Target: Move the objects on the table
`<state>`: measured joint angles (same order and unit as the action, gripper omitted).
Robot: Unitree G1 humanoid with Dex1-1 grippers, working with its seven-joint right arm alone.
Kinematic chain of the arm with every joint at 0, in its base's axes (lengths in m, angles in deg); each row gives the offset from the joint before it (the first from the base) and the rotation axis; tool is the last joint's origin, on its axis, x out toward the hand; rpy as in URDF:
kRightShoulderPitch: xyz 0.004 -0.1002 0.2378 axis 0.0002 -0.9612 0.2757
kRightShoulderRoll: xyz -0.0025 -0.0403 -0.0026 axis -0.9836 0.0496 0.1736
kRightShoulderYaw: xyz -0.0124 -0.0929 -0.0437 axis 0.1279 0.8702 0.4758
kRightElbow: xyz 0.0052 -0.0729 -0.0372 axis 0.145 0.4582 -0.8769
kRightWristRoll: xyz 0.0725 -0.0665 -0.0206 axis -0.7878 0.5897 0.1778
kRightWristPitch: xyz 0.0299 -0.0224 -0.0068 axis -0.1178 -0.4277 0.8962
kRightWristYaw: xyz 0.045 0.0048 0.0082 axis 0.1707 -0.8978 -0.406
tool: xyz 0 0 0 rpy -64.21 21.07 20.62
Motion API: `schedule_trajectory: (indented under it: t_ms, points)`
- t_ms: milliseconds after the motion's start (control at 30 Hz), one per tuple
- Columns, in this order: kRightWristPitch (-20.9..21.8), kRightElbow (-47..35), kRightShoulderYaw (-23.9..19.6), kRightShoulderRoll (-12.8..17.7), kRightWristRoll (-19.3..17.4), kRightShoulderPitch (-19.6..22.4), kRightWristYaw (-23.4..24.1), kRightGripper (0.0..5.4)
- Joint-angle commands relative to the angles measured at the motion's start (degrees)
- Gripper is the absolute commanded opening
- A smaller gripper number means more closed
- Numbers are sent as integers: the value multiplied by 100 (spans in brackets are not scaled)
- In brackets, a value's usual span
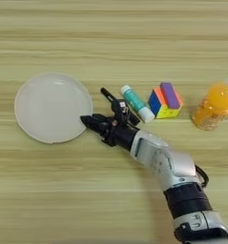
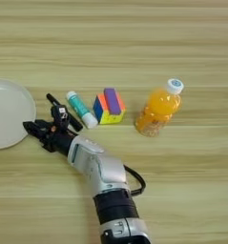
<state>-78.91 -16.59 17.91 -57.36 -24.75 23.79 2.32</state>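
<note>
Gripper slightly open next to marker pen, beside plate; a skewed close likely flicks the pen away.

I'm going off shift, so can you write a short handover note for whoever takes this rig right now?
Right gripper: at the plate's right rim, beside the marker; grip state unclear.
Plate: left on the table, nothing on it.
Marker, tube, cube: in a row right of the plate, on the table.
Orange bottle: standing furthest right.
Done: nothing on the plate yet.
Left: all objects still to move.
</note>
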Motion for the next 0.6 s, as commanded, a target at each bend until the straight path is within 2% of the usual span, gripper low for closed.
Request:
schedule_trajectory:
  t_ms: [33, 533, 600]
  points:
    - [-99, 79, -14, 4, 63, 101, 150, 136]
    - [-191, -153, -69, -22, -57, 86, 151, 5]
    - [-206, -199, -76, -2, -66, 96, 152, 2]
